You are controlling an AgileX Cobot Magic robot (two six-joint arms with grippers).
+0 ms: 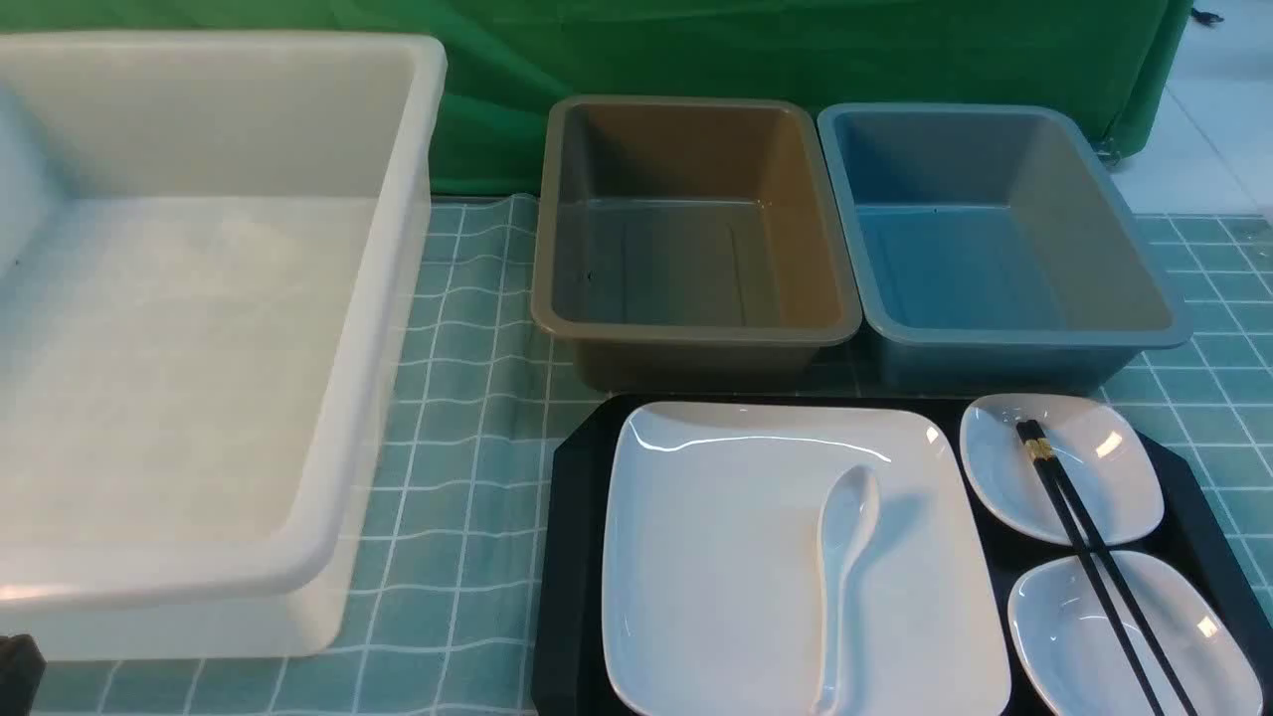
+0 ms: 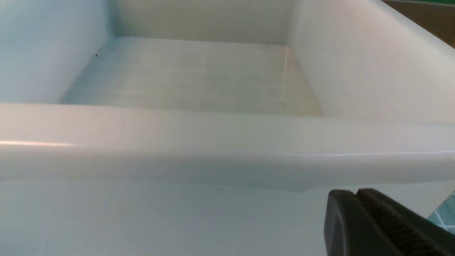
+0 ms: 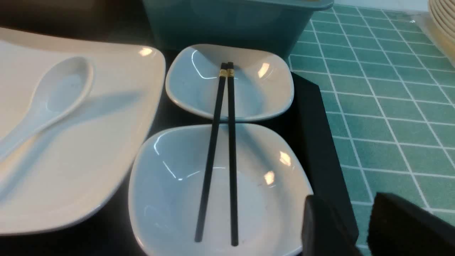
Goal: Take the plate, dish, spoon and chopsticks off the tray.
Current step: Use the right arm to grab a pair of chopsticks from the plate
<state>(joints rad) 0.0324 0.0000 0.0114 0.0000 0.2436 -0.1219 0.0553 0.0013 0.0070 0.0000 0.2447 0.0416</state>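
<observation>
Teal grid cloth (image 1: 467, 398), tray (image 1: 572, 557) crowded to its rim, left fingers (image 2: 355, 227) pressed together, right fingers (image 3: 323, 231) spread

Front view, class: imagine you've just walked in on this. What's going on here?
A two-armed robot is about to clear the black tray; nothing is lifted yet. The large plate, with the spoon lying on it, sits on the tray. The chopsticks lie across the far dish and the near dish. The right gripper hovers open by the tray's right edge, holding nothing. The left gripper is shut beside the white tub.
</observation>
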